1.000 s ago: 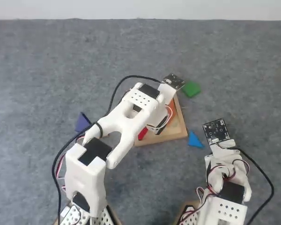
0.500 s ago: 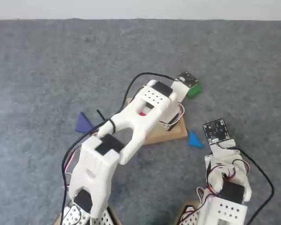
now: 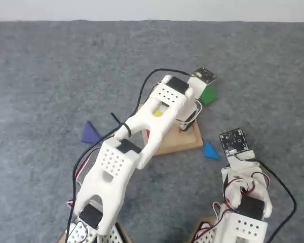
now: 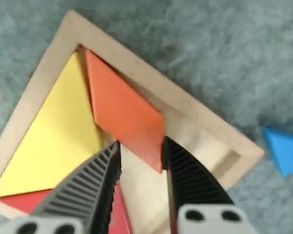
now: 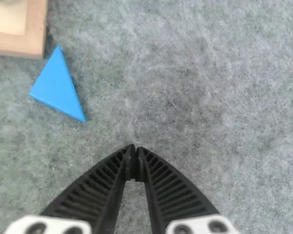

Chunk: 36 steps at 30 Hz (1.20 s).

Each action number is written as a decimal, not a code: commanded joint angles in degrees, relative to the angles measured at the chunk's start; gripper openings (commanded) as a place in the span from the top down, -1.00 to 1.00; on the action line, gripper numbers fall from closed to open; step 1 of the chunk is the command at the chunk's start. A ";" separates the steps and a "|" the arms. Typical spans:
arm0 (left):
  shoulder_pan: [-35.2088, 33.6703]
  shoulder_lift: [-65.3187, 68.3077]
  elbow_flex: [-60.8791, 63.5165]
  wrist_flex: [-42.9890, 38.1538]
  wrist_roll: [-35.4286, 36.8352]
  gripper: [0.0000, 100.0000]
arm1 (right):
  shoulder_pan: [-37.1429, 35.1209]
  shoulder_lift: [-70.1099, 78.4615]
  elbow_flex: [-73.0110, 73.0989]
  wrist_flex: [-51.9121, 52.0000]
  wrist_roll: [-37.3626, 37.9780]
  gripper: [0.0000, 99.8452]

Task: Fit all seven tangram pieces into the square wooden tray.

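While the left gripper (image 4: 139,156) pinches orange piece (image 4: 124,114), arm (image 3: 142,126) half-hides tray (image 3: 191,142).

We see a table covered in grey felt (image 3: 50,71). On it lie a square wooden tray (image 3: 187,145) near the middle, a light blue triangle (image 3: 210,150) just beside one tray corner, a green piece (image 3: 209,95) near its far side, and a dark blue triangle (image 3: 90,133) well apart.

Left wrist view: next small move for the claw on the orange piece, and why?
Probably open the left claw and lift off: the orange piece already seems to lie in the tray, edge against the yellow triangle, one corner between the claw's fingers.
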 commanded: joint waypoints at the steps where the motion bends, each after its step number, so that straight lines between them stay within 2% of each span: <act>1: 0.70 0.70 -7.87 0.53 -0.62 0.74 | 0.31 0.04 0.79 0.57 0.62 0.98; 14: 0.44 7.03 -16.92 1.85 -1.14 0.74 | 0.31 0.04 0.79 0.57 0.62 0.98; 25: 0.53 2.64 -30.73 14.07 -0.79 0.74 | 0.31 -0.13 0.79 0.48 0.62 0.98; 29: 0.26 2.64 -33.19 15.21 -0.62 0.74 | 0.66 -0.48 0.79 0.31 0.62 0.98; 33: -4.04 2.11 -33.63 15.30 1.41 0.74 | 0.75 -0.48 0.70 0.57 0.62 0.98; 36: -11.08 -0.09 -33.98 15.30 1.67 0.74 | 0.75 -0.13 0.70 0.66 0.62 0.98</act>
